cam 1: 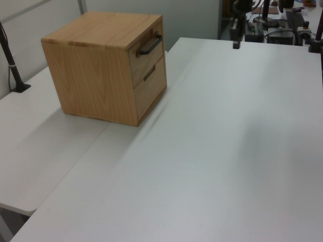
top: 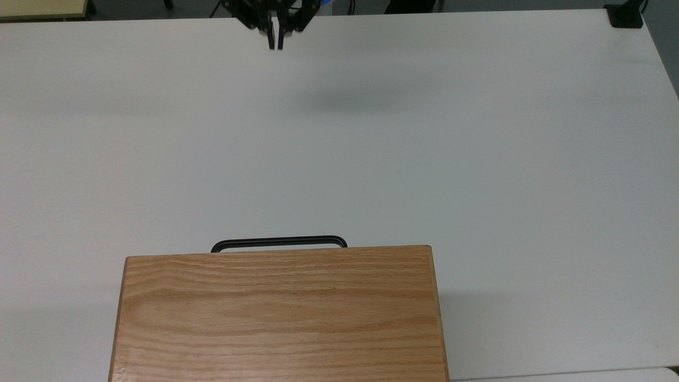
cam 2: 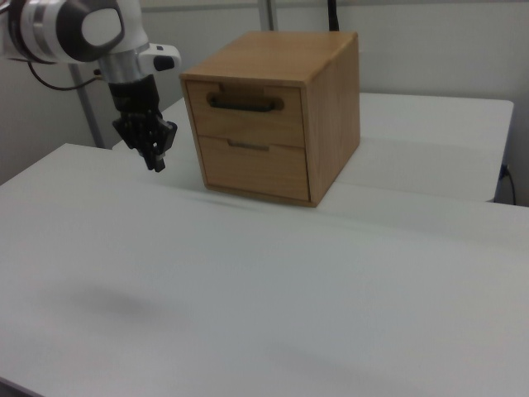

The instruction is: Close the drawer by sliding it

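**A:** Drawer first, please: where is it, and where are the fingers?

**B:** I begin from the fingers (top: 275, 43). They are pressed narrow, almost together, and they hold nothing. In the top view they hang at the far edge of the counter (top: 477, 159), well apart from the handle. In the right view the gripper (cam 2: 156, 161) points down, to the right view's left of the cabinet (cam 2: 331, 107), not touching it. The drawer (cam 2: 248, 112) is the upper one of two fronts. Its front lies flush with the cabinet face, and its black bar handle (top: 279, 243) shows just past the cabinet top in the top view.

**A:** So the sliding is finished?

**B:** I judge yes. I see no gap around the front in the left view or the right view.

**A:** What could go wrong from here?

**B:** Little, I think. If the arm comes again toward the cabinet at handle height, the fingers may catch the bar and pull the drawer open. A hard push on the front may slide the whole cabinet along the smooth counter, because I see nothing that fixes it.
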